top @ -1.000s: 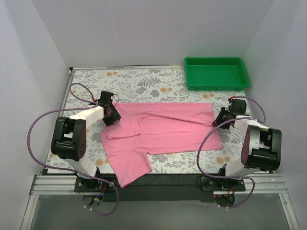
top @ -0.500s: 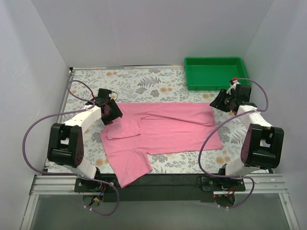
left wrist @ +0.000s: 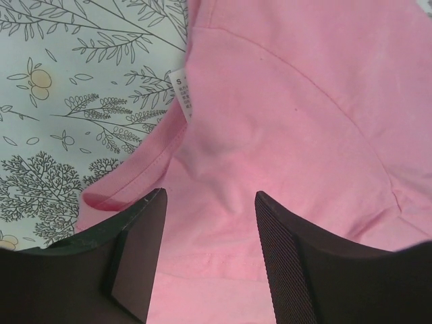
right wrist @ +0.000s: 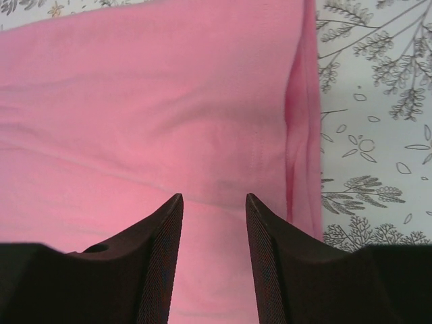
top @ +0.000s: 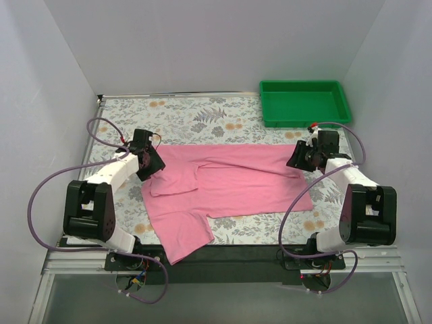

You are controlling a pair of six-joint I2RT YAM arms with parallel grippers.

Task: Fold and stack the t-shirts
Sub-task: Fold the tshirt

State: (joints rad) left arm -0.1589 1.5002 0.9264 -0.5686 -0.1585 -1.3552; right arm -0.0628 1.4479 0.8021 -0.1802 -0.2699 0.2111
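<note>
A pink t-shirt [top: 229, 189] lies spread across the table, its far half folded over onto itself and one sleeve [top: 183, 236] reaching the front edge. My left gripper [top: 150, 162] hovers over the shirt's left end, open; the left wrist view shows its jaws [left wrist: 209, 202] standing wide over the pink cloth [left wrist: 290, 115] by the collar label [left wrist: 181, 94], holding nothing. My right gripper [top: 297, 156] is over the shirt's far right corner, open; in the right wrist view its jaws [right wrist: 212, 202] stand apart above the fabric [right wrist: 169, 101] next to the doubled hem [right wrist: 302, 135].
A green plastic tray [top: 304, 104] stands at the far right of the floral-patterned table [top: 202, 118]. White walls close in the table on the left, back and right. Purple cables loop from both arms.
Both grippers have opened wider. The right gripper swung from the shirt's right edge up and inward to its far right corner. The left gripper shifted slightly left and up. The shirt lies unchanged.
</note>
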